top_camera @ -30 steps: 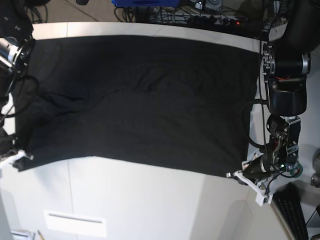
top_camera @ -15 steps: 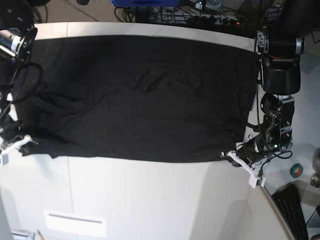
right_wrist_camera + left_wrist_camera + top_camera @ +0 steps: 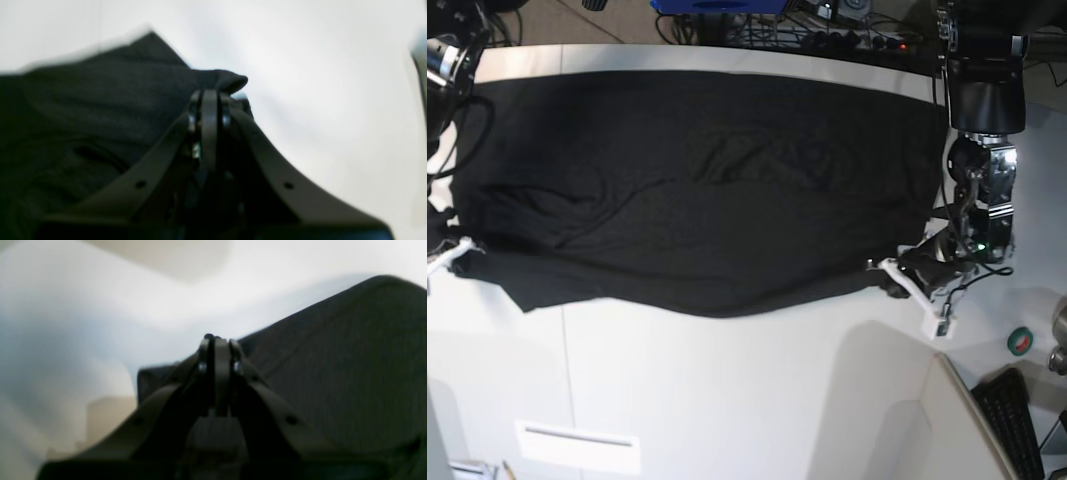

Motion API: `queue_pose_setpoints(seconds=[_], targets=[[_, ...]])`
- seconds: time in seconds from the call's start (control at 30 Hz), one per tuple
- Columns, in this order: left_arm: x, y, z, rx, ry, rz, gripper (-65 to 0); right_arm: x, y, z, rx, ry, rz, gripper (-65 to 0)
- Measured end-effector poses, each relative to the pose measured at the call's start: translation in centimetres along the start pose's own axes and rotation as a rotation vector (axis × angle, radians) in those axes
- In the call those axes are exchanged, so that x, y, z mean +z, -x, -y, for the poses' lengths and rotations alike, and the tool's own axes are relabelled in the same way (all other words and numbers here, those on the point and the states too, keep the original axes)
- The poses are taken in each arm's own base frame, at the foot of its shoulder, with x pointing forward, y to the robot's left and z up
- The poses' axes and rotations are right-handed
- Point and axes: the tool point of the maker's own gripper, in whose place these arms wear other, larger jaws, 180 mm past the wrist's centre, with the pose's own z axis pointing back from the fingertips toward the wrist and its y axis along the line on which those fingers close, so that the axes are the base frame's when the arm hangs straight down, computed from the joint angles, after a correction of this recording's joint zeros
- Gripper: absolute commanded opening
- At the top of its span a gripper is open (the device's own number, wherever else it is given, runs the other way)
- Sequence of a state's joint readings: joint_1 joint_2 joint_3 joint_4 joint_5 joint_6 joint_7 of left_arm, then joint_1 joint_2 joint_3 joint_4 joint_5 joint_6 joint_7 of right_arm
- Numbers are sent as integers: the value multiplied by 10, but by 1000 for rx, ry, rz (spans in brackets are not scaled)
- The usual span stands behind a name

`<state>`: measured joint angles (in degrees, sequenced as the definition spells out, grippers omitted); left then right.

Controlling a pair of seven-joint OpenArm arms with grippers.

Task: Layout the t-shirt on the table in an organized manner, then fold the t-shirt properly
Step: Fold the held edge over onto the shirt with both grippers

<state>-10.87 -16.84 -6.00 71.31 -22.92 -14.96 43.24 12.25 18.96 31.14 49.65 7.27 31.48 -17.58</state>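
The black t-shirt lies spread wide over the far half of the white table, print hidden, with wrinkles near its middle. Its near hem sags between two held corners. My left gripper is shut on the near corner at the base view's right. In the left wrist view its closed fingertips sit against the t-shirt. My right gripper is shut on the near corner at the left edge. The right wrist view shows the t-shirt bunched at the right gripper.
Cables and a blue object crowd the far table edge. A keyboard and a green tape roll lie off the table's right side. A white label sits near the front left, beside a thin seam.
Both grippers have moved away from the table's front edge toward the far side, carrying the shirt's near corners with them. The near hem has drawn back and now sags in the middle.
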Motion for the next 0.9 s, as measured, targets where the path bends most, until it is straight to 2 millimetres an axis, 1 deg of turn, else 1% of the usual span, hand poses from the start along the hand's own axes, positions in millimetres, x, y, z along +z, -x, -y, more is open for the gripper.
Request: queue_pose_setpoints(seconds=[0.03, 0.1, 0.17, 0.23, 0.33, 0.43, 0.47, 0.57, 0.6, 0.67, 0.77, 0.83, 0.9], targets=[[6, -1, -7, 13, -16, -10, -650, 3, 1, 2, 10, 9, -6, -650], [18, -10, -20, 20, -47, -7, -650, 9, -4, 3, 28, 12, 7, -650], [27, -19, -23, 7, -59, 18, -650, 11, -6, 2, 39, 12, 13, -650], [30, -15, -17, -7, -52, 16, -650, 12, -2, 2, 41, 13, -11, -650], [32, 6, -8, -4, -31, -16, -650, 19, 14, 6, 48, 28, -65, -650], [38, 17, -14, -19, -51, -65, -650, 34, 16, 14, 60, 57, -61, -650], [42, 18, -19, -19, -62, -80, -650, 38, 16, 15, 74, 67, -69, -650], [51, 9, -28, -4, -85, -64, -650, 45, 17, 12, 93, 67, -69, -650], [54, 7, -29, -4, -90, -62, -650, 47, 21, 11, 96, 67, -74, -650], [60, 11, -29, -17, -97, -86, -650, 50, 33, 12, 96, 67, -112, -650], [68, 17, -22, -48, -93, -102, -650, 51, 54, 9, 88, 66, -162, -650], [72, 24, -17, -58, -84, -109, -650, 54, 65, 7, 81, 61, -180, -650], [74, 38, -19, -59, -93, -141, -650, 58, 76, 8, 85, 63, -199, -650]])
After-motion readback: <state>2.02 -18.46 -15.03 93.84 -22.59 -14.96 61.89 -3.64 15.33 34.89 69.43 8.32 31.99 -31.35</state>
